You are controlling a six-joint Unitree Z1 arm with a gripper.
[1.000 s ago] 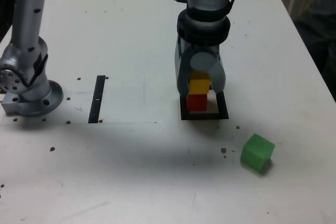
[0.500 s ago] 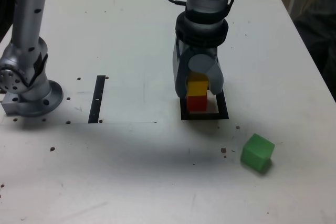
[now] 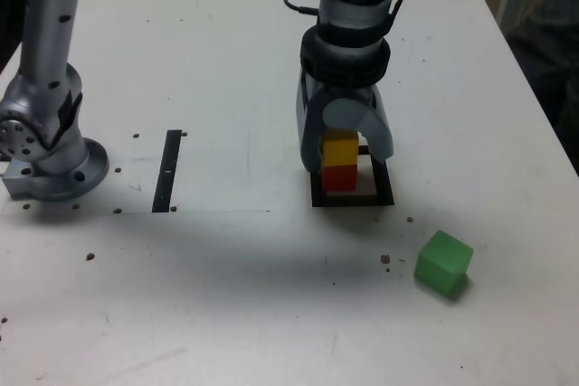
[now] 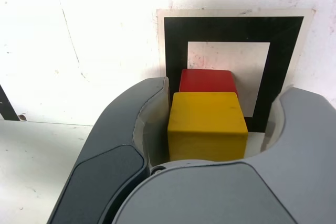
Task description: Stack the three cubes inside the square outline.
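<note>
Square outline [image 3: 355, 201]: flat on the table [image 3: 217, 305], well in from the far edge and from the exterior view's right edge. Thick black border, white middle, pale margin around it in the wrist view.

Contents: red cube [image 3: 340, 178] within the outline, at the border on the exterior view's left; part of the white middle shows beside it. Yellow cube [image 3: 341, 152] sits on the red one, the two roughly in line. Green cube [image 3: 443, 262] lies on the table outside the outline, toward the exterior view's right edge and nearer the camera, turned at an angle to the border.

Gripper [image 3: 347, 162]: jaws apart, straddling the yellow cube, which is released. Wrist view shows a clear gap to one jaw; the other is close alongside, contact with it cannot be told.

Black strip [image 3: 167, 169]: flat on the table, between the arm base [image 3: 63, 174] and the outline.

Hidden or cut off: in the exterior view the gripper covers the outline's far side, and the upper part of the yellow cube runs up under it. In the wrist view the yellow cube hides most of the red one and most of the outline's nearer side. Arm sections run out of the exterior view at its top; a cable [image 3: 297, 4] loops beside the upper one. Dark object [image 3: 554, 70] past the table's edge at the exterior view's right: cut off, identity unclear.
</note>
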